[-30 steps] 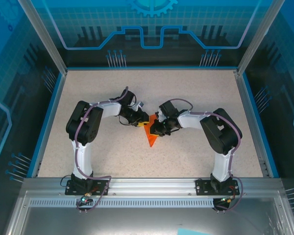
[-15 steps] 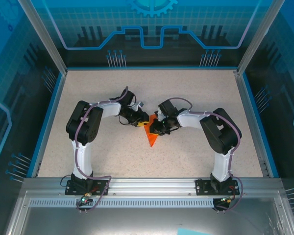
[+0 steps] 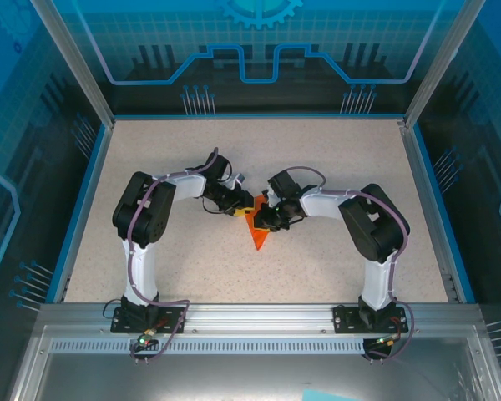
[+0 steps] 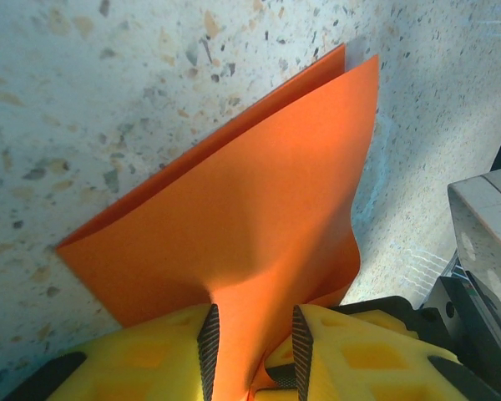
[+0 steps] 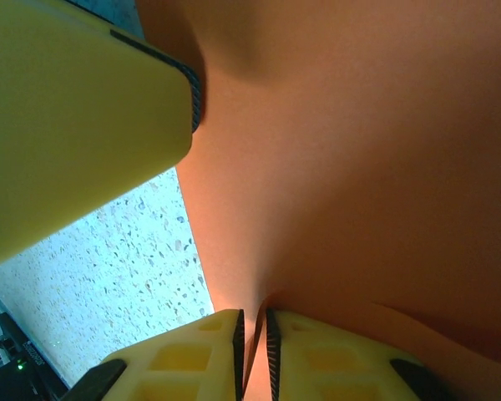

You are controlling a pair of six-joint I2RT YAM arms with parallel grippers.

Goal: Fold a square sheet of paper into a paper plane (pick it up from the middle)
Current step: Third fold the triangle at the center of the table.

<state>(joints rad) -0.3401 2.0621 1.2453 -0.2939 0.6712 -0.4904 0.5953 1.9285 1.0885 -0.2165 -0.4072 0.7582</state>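
At the middle of the table: the paper plane lay well apart from every edge, its point toward the near edge.
Paper plane, left wrist view: bright orange paper plane in folded layers, two edges lying on the speckled surface, the sheet rising toward the fingers.
Left arm: the left gripper reached the plane's wide far end from the left; the left gripper was part open over the paper, nothing pinched between its yellow fingers.
Right arm: the right gripper met the same end from the right; the right gripper stood almost together, a thin edge of the paper plane loose between its pads.
Relation: both grippers were just beside each other over the plane.
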